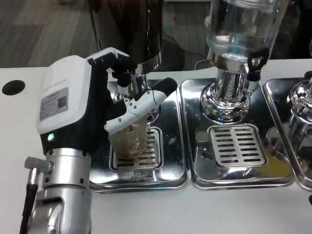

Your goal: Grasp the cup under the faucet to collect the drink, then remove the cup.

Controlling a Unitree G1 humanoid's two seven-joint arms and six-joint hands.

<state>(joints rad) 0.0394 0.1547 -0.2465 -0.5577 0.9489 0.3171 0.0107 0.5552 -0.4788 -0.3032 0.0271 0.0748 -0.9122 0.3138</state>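
We see our left hand (127,100) above the ribbed clear cup (129,141), which stands on the slotted grate (152,151) of the leftmost steel drip tray (175,170), beneath the dark dispenser's faucet (127,83), on the white table (204,209).

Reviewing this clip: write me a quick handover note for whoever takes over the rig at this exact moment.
Left hand: fingers at the faucet, above the cup, not holding it.
Right hand: state unknown.
Cup: upright on the grate of the left tray, below the dark dispenser; brownish drink shows inside, level hard to judge.
Done: cup under the faucet.
Left: finish collecting if needed, then lift the cup off the tray and away.
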